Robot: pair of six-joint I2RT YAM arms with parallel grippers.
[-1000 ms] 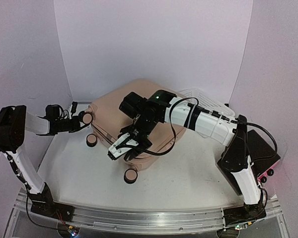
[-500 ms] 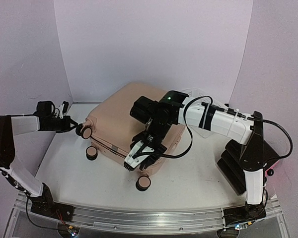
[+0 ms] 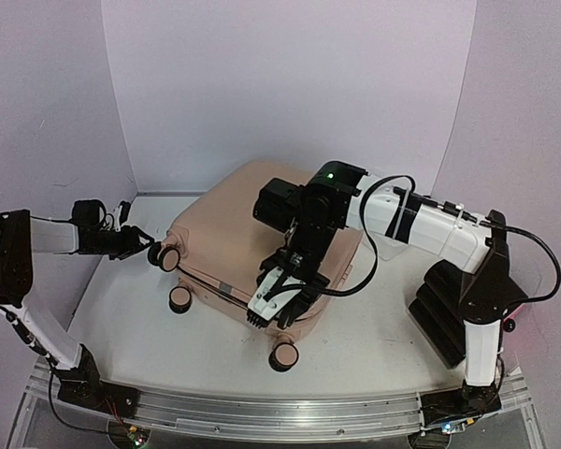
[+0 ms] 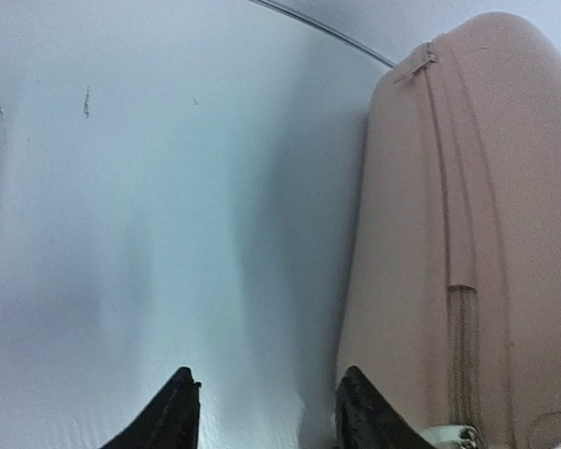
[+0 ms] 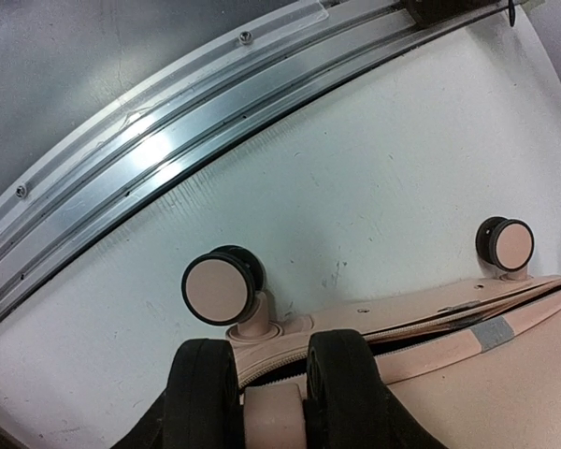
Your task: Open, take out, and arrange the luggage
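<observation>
Two hands meet the luggage (image 3: pixel 229 229) from opposite ends. It lies flat on the white tabletop (image 3: pixel 150 327), pale pink shell up, with its wheels along the near-left side. The right hand (image 5: pixel 271 360) reaches over the lid to the case's near edge. Its two black fingers (image 5: pixel 201 393) are closed on a pink piece of the shell's rim, one on each side and touching it. Just ahead of those fingertips stands one wheel (image 5: pixel 220 285), its pink disc turned up toward the wrist. Another wheel (image 5: pixel 507 243) sits well off to that hand's right along the same edge, the zipper seam running between them. Past the wheels comes bare tabletop, then a metal rail (image 5: pixel 168 159). The left hand (image 4: pixel 266 379) hovers low over the tabletop, fingers moderately parted and nothing between them. The luggage lies just to that hand's right, its rounded side and zipper line running away forward. Whether the nearer fingertip touches the shell I cannot tell.
</observation>
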